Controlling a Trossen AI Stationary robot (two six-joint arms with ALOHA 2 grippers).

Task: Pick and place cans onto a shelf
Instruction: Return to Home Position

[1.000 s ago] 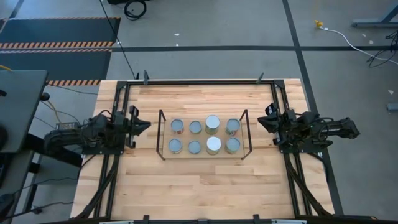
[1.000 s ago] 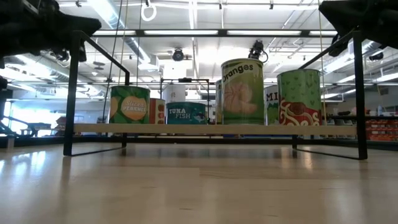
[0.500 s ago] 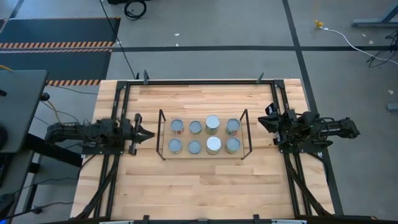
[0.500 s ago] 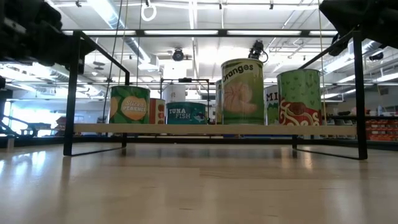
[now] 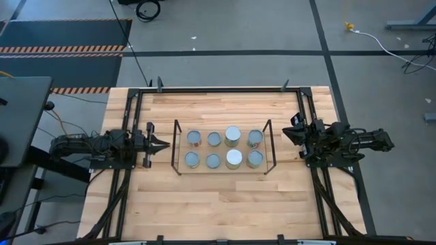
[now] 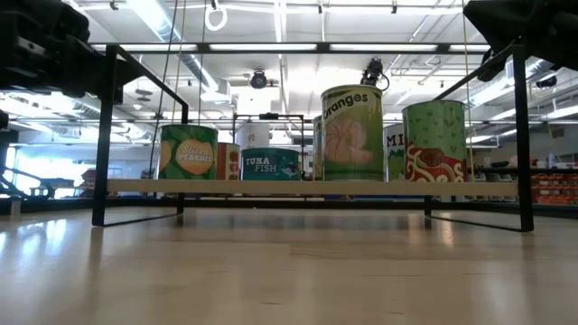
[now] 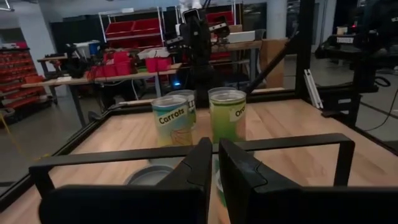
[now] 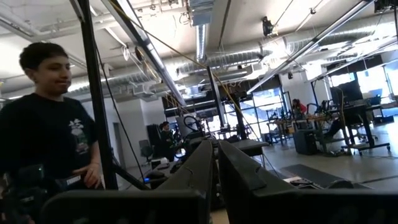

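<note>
Eight cans (image 5: 234, 158) on shelf (image 6: 307, 188), between both claws; left claw (image 5: 161, 143) clenched, empty, just beside shelf; right claw (image 5: 288, 132) clenched, empty.

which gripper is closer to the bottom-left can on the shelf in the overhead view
Left. The left gripper points at the shelf's left end, close to that can; the right gripper waits beyond the shelf's far end.

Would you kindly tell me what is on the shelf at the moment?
Eight upright cans stand on the shelf in two rows of four. In the low view the front row covers most of the rear cans.
</note>
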